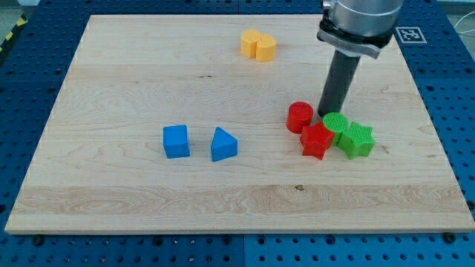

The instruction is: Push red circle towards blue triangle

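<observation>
My tip [326, 113], a bare rod end with no jaws and nothing held, stands just right of the red circle [300, 116] and just above the green circle [335, 123]. A red star [317, 141] and green star [357, 140] cluster below. The blue triangle [223, 144] lies well left, beside 1 blue cube [176, 141]; 2 yellow blocks [257, 45] sit near the board's [111, 74] top.

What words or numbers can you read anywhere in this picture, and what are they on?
No words or numbers can be read.
The black-and-white square marker, on the blue perforated base by the wooden board's top right corner, carries a pattern, not letters.
The coloured blocks and the dark rod show no writing.
</observation>
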